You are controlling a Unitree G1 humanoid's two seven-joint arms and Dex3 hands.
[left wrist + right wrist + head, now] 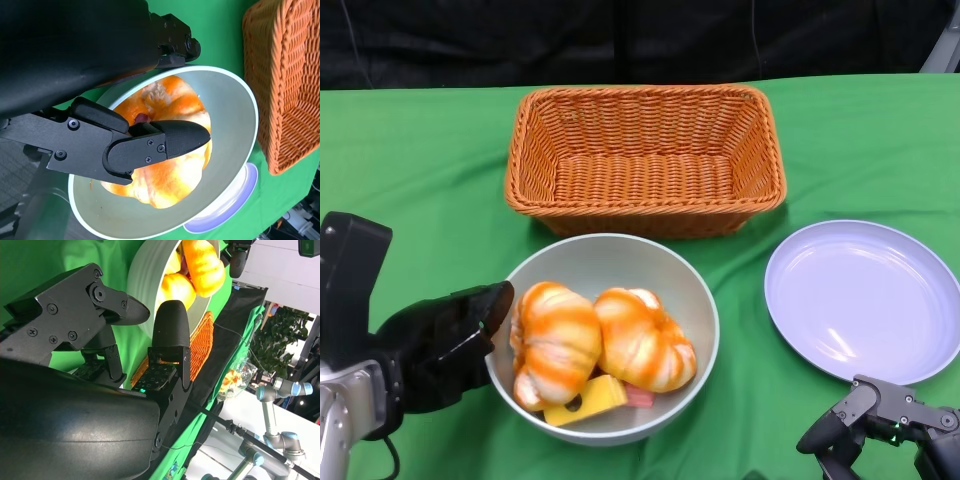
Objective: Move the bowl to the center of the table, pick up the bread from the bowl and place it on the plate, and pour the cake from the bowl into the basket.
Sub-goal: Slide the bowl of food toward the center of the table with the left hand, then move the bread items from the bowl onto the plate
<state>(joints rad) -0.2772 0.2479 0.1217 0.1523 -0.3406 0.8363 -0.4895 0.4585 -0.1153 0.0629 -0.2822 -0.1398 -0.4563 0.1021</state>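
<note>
Black left hand [445,345] open at bowl [610,265] rim | right hand [880,420] cropped — fingers closed, empty

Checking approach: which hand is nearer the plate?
Right. The right hand sits just below the plate at its near edge; the left hand is across the bowl.

My left hand [445,340] sat low at my left, fingers curled forward; my right hand [880,420] hung low at my right, fingers closed, holding nothing
</note>
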